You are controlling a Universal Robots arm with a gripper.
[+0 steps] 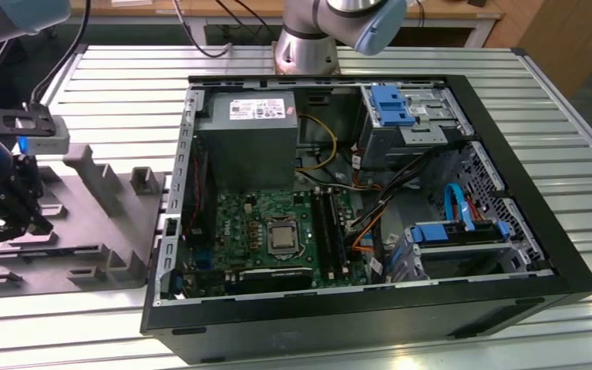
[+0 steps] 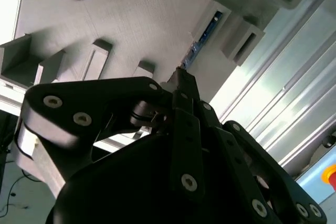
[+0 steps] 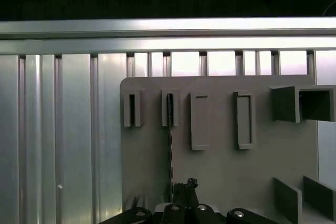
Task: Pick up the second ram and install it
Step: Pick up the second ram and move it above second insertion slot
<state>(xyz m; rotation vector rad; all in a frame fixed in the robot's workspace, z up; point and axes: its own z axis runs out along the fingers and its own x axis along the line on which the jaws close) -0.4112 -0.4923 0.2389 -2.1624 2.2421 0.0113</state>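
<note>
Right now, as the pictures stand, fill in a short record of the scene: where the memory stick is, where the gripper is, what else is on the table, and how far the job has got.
second ram: blue stick, standing on edge in a slot of the grey holder
gripper: over the holder, above the middle part of the ram
computer case: open, on the slatted table, to the exterior view's right of the holder
motherboard: green, inside the case
progress: ram not yet in the case

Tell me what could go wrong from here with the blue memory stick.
The gripper is above the middle part of the second ram, which stands on edge in the grey holder. Lifted unevenly, the stick may tilt and jam in its slot.
</note>
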